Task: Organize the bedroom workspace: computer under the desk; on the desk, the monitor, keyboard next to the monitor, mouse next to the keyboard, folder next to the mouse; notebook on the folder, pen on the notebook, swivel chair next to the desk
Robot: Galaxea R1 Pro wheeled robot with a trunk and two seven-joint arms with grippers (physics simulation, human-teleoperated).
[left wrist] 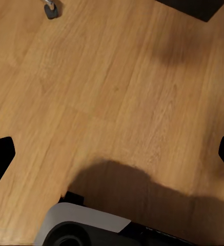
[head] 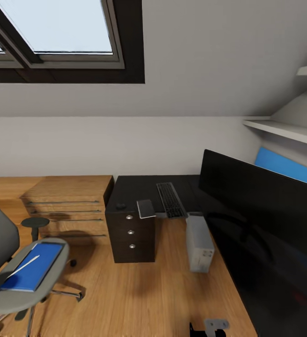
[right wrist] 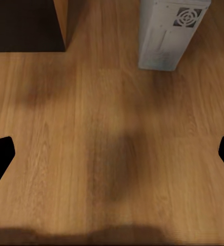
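Folder (head: pixel 32 273) flat on swivel chair (head: pixel 13 281) seat at 8 o'clock, long axis 1–7 o'clock, pen (head: pixel 25 266) diagonal on it; both grippers (left wrist: pixel 112 154) (right wrist: pixel 112 154) spread wide, empty.

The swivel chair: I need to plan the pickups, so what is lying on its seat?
On the swivel chair lies the blue folder, with a slim whitish pen across it. Whatever the folder covers is hidden.
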